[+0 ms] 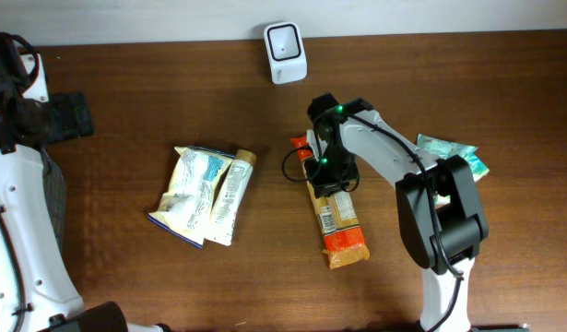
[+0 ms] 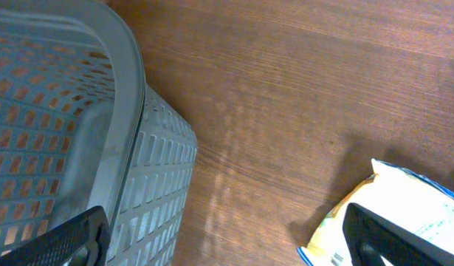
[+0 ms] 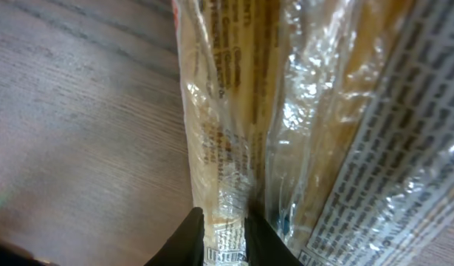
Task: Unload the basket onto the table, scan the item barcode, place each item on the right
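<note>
A long orange and tan snack package (image 1: 339,221) in clear wrapper lies on the wooden table, right of centre. My right gripper (image 1: 327,171) is down on its upper end. In the right wrist view the two black fingers (image 3: 188,238) pinch a fold of the package (image 3: 234,133) between them, so the right gripper (image 3: 225,238) is shut on the wrapper. Printed text and a label show on the package's right side. A white barcode scanner (image 1: 285,53) stands at the table's back edge. My left gripper (image 1: 73,116) sits at the far left, open (image 2: 227,240) and holding nothing.
A yellow and white pouch (image 1: 189,194) and a white tube (image 1: 231,195) lie left of centre; the pouch's corner (image 2: 389,203) shows in the left wrist view. A grey mesh basket (image 2: 138,125) stands at the left. A teal packet (image 1: 454,153) lies at the right.
</note>
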Controlling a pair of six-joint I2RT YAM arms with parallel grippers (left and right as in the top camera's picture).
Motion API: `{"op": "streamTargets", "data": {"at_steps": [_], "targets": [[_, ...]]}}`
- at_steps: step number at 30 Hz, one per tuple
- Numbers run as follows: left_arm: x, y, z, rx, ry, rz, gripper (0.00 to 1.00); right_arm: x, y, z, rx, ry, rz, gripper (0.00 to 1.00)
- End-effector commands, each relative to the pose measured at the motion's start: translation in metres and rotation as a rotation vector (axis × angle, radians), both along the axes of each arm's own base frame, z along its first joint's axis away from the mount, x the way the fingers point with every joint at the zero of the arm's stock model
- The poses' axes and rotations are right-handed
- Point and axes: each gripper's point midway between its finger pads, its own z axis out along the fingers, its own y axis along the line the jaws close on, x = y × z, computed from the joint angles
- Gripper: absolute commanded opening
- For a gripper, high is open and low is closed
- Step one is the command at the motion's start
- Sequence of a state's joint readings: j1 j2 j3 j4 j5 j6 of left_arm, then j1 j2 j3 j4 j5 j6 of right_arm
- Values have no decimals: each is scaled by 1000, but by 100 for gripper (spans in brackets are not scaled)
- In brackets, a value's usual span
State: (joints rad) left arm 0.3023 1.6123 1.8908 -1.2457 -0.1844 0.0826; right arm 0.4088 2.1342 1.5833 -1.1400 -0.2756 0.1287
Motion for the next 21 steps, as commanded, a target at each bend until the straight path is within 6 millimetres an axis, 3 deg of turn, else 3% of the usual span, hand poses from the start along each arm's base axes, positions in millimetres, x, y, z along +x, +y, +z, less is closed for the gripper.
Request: {"op": "streamTargets", "data": {"at_steps": [1,4,6,8,10,14,16,21], "targets": [[-2,1,7,9,-18,4,99,-2,-3,-6,-23,12,0,27],[-2,1,7,9,-18,4,99,18,-9,30,19,-8,-25,30],[-2,1,7,9,-18,4,99,37,-25,56,33,-40,-55,43],[-2,1,7,9,-18,4,99,52,-53,64,35,-51,-136,59],[-2,1,7,9,-18,4,99,51,-75,58,43,-26,-156,77],[-2,1,7,9,-18,4,99,24,-70,33,232,71,-90,78],[-2,1,7,9,-18,4,99,12,-56,19,333,86,-55,78],[-2,1,7,9,-18,4,99,-2,-48,-13,391,77,-52,78]]}}
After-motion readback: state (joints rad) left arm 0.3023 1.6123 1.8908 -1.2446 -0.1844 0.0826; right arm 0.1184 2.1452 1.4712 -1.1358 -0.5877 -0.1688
